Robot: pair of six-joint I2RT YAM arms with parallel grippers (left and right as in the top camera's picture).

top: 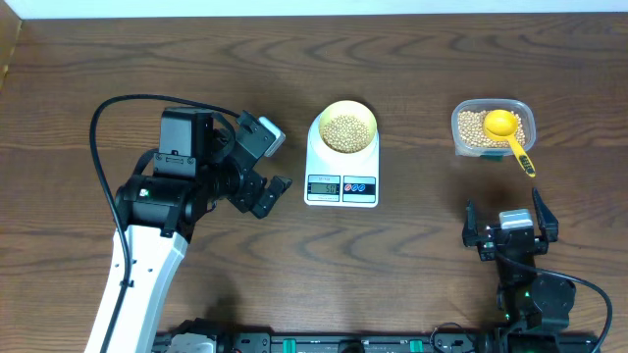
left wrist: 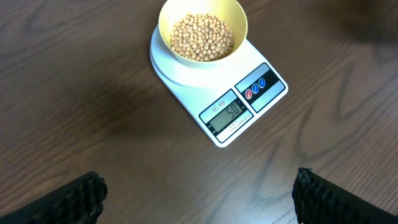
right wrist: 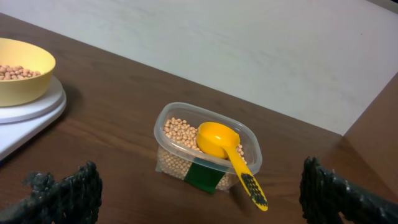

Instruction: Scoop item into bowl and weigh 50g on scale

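Left fingers [left wrist: 78, 199] stand wide apart and hold nothing, hanging over bare wood just left of the scale. Right fingers [right wrist: 74, 193] are likewise spread wide and empty, near the table's front edge and well short of the tub.

Wooden table [top: 118, 59]: dark brown, carries everything.

White digital kitchen scale [top: 320, 165]: at centre, its display [left wrist: 227, 113] on the robot's side and reading 50 (legible in the left wrist view). Red and blue buttons [left wrist: 255, 88] sit beside the display.

Clear plastic tub [top: 459, 126]: to the right of the scale and apart from it, with a green label [right wrist: 202, 176] on its near wall.

Pale-yellow bowl [left wrist: 242, 25]: upright on the scale's round platform.

Yellow scoop [right wrist: 217, 140]: head resting inside the tub, handle sticking out over the rim toward the right fingers.

Tan beans [left wrist: 202, 37]: a heap in the bowl, with more in the tub under the scoop.
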